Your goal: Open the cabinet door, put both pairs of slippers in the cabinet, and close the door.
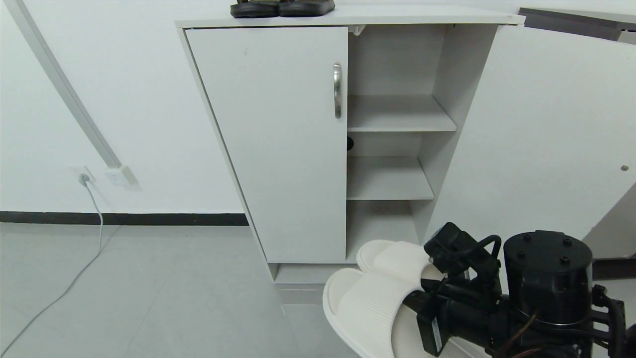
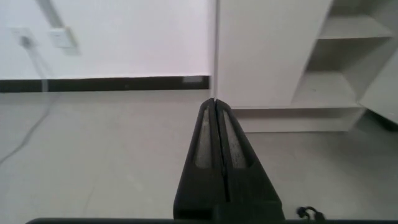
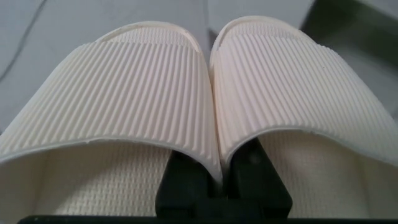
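Observation:
A white cabinet (image 1: 278, 149) stands against the wall; its right door (image 1: 541, 139) is swung open, showing bare shelves (image 1: 397, 114), and its left door with the metal handle (image 1: 337, 90) is closed. A dark pair of slippers (image 1: 280, 7) rests on the cabinet top. My right gripper (image 1: 422, 293) is shut on a white ribbed pair of slippers (image 1: 377, 288), held side by side low in front of the open compartment; the wrist view shows the fingers (image 3: 186, 180) clamping the inner edges of the slippers (image 3: 211, 93). My left gripper (image 2: 214, 109) is shut and holds nothing, above the floor left of the cabinet (image 2: 273, 50).
Grey tiled floor (image 1: 149, 293) lies open to the left. A wall socket (image 1: 82, 176) with a cable (image 1: 74, 278) trailing across the floor is at the far left. A dark desk edge (image 1: 571, 20) shows behind the open door.

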